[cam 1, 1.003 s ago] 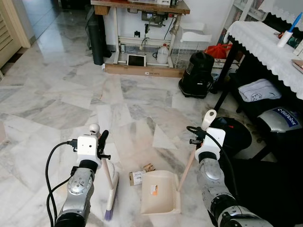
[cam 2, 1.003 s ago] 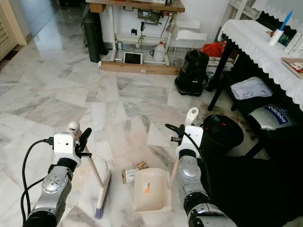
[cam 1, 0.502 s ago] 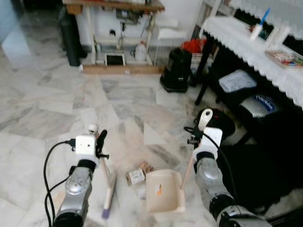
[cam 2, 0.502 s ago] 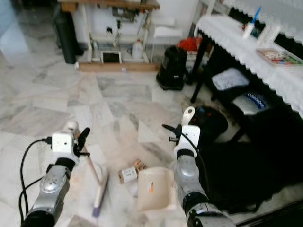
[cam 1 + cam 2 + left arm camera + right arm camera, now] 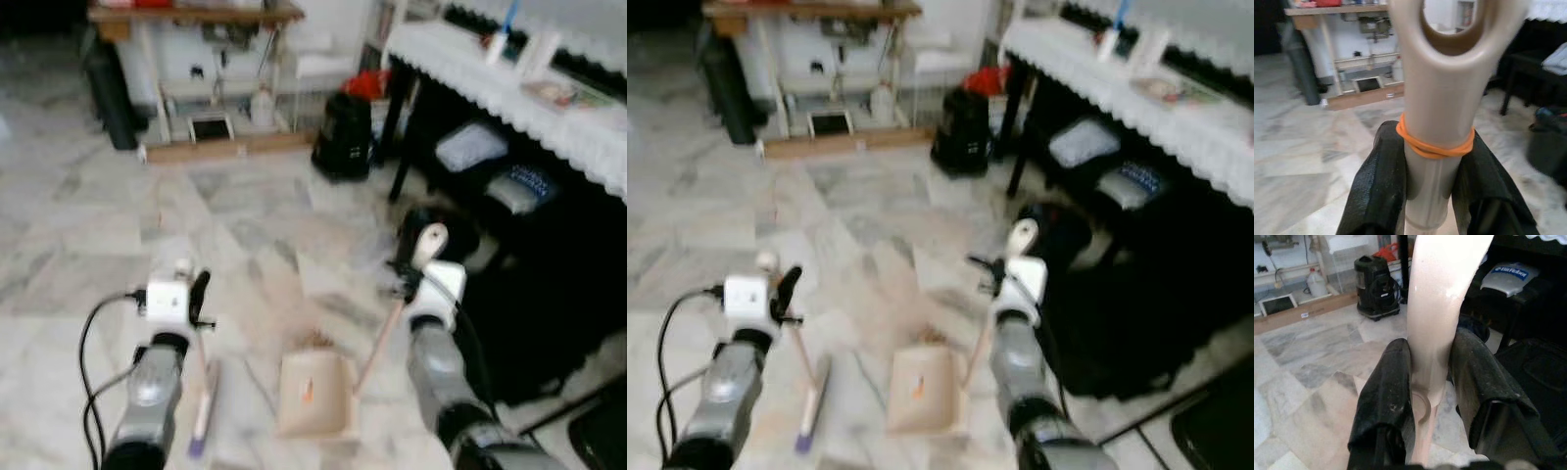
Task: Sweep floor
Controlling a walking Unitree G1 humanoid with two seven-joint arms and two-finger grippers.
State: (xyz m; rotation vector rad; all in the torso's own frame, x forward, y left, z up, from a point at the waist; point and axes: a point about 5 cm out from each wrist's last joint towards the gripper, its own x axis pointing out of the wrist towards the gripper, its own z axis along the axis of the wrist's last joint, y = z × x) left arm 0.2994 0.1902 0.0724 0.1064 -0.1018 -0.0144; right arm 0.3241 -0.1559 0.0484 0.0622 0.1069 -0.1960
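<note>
My left gripper [image 5: 199,294] is shut on the beige broom handle [image 5: 1436,98], just below an orange rubber band [image 5: 1435,147]. The broom's head [image 5: 202,423] rests on the marble floor to my lower left. My right gripper [image 5: 419,281] is shut on the cream handle [image 5: 1437,298] of the dustpan [image 5: 313,397]. The pan lies flat on the floor between my arms. A few small brown scraps [image 5: 313,339] sit at the pan's far edge. The head views are blurred.
A black bin [image 5: 431,227] stands on the floor close to my right arm. A table with a white lace cloth [image 5: 490,73] and dark items under it runs along the right. A black vacuum canister [image 5: 343,147] and a workbench [image 5: 186,15] stand farther back.
The whole view has swung and blurred, so the camera has moved. The scraps that lay left of the dustpan now sit at its far edge. Both grippers keep their hold.
</note>
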